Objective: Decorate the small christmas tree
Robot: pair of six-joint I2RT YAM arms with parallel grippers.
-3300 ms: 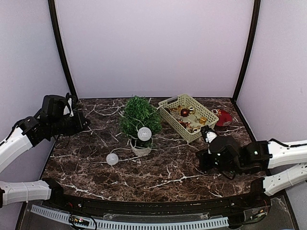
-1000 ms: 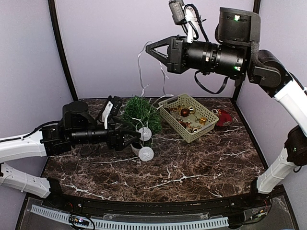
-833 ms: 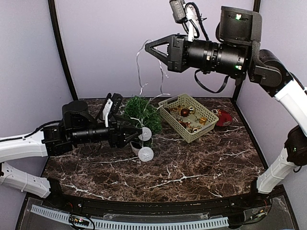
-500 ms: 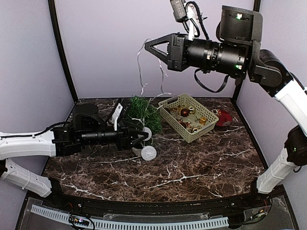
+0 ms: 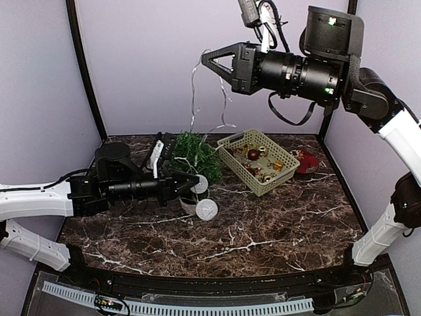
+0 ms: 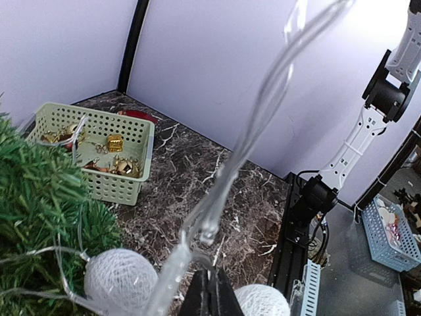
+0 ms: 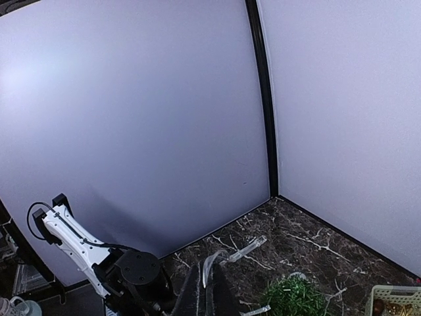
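While your right gripper (image 5: 204,57) hangs high above the back of the table (image 5: 276,230), its jaws closed on the upper end of the clear light string (image 5: 193,99), your left gripper (image 5: 197,180) lies low just beside the small christmas tree (image 5: 191,150), its jaws closed on the same string near a white ball (image 5: 206,209). The tree stands upright in its white pot near the middle of the table, and the string falls from the high gripper down onto its branches. The pale green basket (image 5: 237,168) is just beside the tree, toward the back right corner.
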